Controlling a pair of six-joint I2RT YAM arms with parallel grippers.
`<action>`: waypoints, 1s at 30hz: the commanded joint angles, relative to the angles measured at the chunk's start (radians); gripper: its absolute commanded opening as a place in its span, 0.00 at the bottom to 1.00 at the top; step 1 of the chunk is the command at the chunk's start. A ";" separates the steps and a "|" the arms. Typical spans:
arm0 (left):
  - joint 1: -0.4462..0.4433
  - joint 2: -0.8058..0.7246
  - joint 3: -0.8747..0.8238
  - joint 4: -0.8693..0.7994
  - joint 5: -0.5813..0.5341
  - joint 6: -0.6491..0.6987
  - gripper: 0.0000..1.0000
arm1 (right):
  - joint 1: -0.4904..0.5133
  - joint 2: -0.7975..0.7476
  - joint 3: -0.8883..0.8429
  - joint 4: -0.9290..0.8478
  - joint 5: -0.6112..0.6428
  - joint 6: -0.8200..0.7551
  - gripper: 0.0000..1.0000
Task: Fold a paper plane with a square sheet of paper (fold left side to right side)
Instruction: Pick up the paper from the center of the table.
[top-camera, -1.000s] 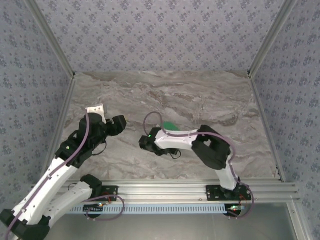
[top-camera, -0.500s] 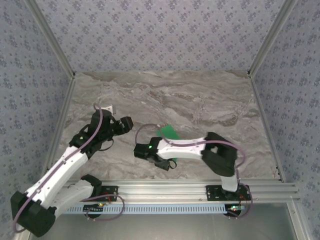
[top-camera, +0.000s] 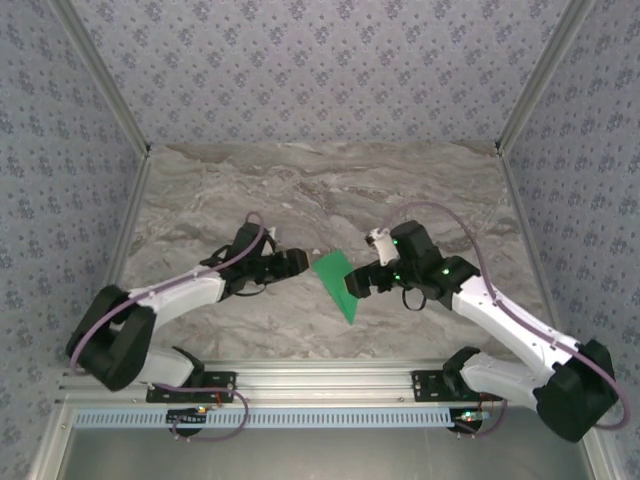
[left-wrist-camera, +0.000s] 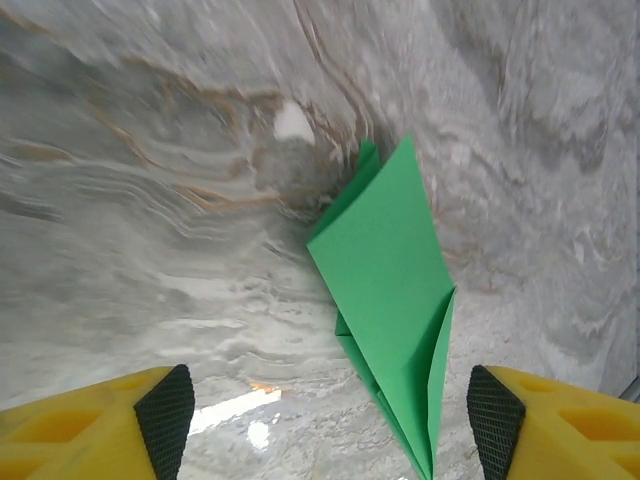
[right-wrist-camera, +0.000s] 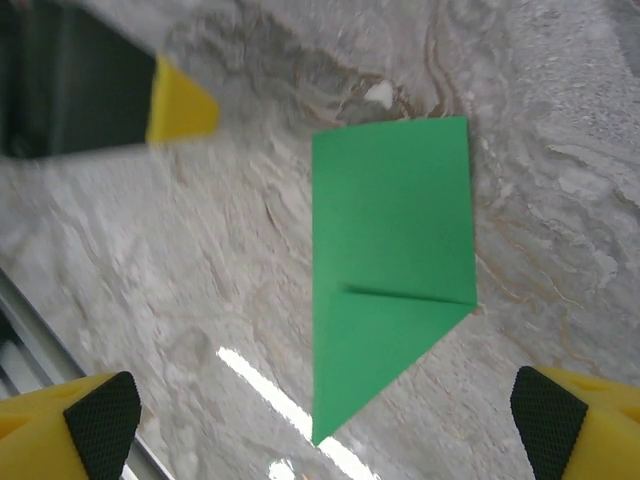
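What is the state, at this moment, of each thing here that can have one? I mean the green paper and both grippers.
green paper: lying on the table, partly folded, one end narrowed to a point, held by nothing.
left gripper: open, empty, close to the paper.
right gripper: open, empty, above the paper.

No legible text, no labels, no numbers — nothing readable

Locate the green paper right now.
In the top view the partly folded green paper lies on the marble table near its centre, between the left hand and the right hand.
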 joint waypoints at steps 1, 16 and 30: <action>-0.036 0.091 0.067 0.138 0.036 -0.042 0.74 | -0.111 -0.022 -0.072 0.197 -0.229 0.119 1.00; -0.082 0.350 0.182 0.176 0.061 -0.056 0.68 | -0.293 -0.110 -0.194 0.219 -0.368 0.154 1.00; -0.072 0.327 0.178 0.235 0.094 -0.011 0.10 | -0.339 -0.122 -0.218 0.211 -0.417 0.161 0.96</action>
